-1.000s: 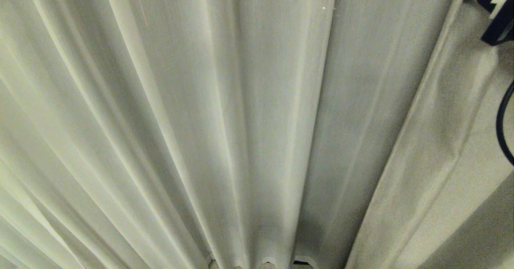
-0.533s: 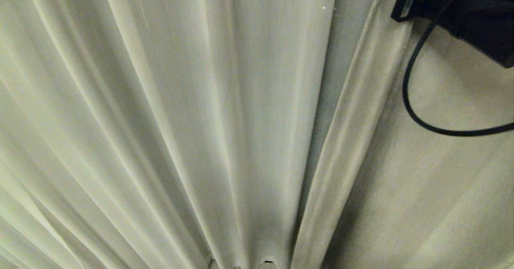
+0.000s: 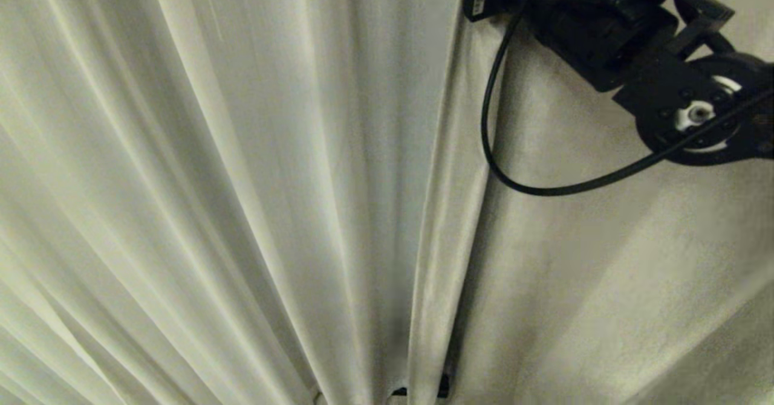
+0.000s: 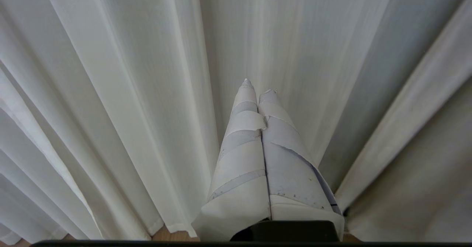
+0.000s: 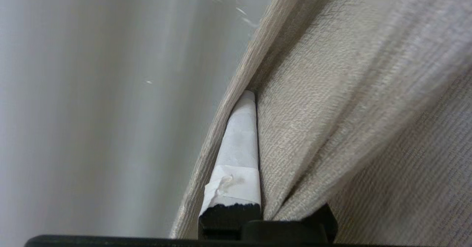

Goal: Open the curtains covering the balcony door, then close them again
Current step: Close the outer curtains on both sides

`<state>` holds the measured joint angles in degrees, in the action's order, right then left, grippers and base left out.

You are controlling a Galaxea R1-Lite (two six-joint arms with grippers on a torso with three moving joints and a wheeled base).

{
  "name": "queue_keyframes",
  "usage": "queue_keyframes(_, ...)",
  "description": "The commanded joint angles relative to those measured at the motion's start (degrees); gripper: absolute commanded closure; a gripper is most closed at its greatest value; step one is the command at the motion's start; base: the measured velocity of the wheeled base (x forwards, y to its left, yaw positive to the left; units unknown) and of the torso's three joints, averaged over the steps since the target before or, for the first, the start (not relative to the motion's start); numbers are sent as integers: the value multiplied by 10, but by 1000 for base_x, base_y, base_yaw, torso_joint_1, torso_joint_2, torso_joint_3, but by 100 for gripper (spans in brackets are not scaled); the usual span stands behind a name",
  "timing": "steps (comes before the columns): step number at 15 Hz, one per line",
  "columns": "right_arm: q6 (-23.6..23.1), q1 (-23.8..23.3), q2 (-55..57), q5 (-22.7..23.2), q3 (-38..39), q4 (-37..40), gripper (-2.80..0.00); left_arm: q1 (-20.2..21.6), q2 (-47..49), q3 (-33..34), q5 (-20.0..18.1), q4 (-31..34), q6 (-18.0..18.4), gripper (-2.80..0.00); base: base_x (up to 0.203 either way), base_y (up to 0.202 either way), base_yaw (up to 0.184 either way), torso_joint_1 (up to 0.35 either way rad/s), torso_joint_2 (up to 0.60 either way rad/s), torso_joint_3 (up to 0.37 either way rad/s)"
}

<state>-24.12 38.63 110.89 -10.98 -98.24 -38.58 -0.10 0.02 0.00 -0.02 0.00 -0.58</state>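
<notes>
1. The curtains (image 3: pixel 242 181) fill our head view in long vertical pleats.
2. Our right tool (image 5: pixel 254 103) is clamped narrow on the hemmed edge of the right curtain panel (image 5: pixel 350 92); one taped finger (image 5: pixel 239 147) shows, the other apparently hidden by fabric.
3. Our left tool (image 4: pixel 258 92) is fully closed, empty, near the pleats.
4. A black cable (image 3: pixel 544 188) loops below the right arm (image 3: pixel 604 30).
</notes>
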Motion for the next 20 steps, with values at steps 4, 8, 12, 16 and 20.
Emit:
queue_keyframes(4,-19,58,64,0,-18,1,0,0,0,0,0,0,-1,0,0,0,0,0,0,0)
queue_keyframes(8,-20,67,68,0,-18,1,0,0,0,0,0,0,-1,0,0,0,0,0,0,0)
queue_keyframes(12,-20,67,48,0,-15,-2,0,0,0,0,0,0,0,0,0,0,0,0,0,0)
queue_keyframes(16,-18,45,-11,-1,24,-2,0,0,0,0,-1,0,0,0,0,0,0,0,0,0)
queue_keyframes(20,-3,-19,-95,3,101,-2,0,0,0,0,-1,0,-1,0,0,0,0,0,0,0)
